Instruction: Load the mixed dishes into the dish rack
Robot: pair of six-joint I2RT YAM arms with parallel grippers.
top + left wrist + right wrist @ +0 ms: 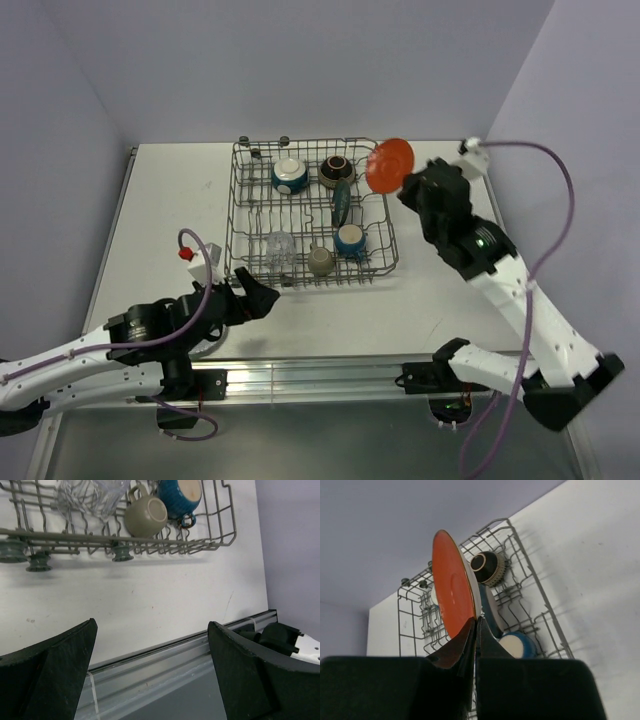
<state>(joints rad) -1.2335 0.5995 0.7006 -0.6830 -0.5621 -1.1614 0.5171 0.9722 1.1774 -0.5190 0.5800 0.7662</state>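
1. Over the far right corner of the dish rack [392, 235], which stands toward the far edge of the surface [160, 220], the right pincer [476, 625] is clenched on the rim of an orange-red plate [451, 587], held on edge.
2. Glazed and stiff by its look, the plate is probably light enough for a rim pinch, yet slick and liable to chip against the wire tines.
3. Its thin rim is the only hold on offer; so narrow a pinch may let the disc pivot.
4. Toward the surface's near edge, the left pincer [152, 630] hangs released and empty, just short of the rack.
5. A beige cup [145, 516] and blue mug [180, 495] already sit inside.
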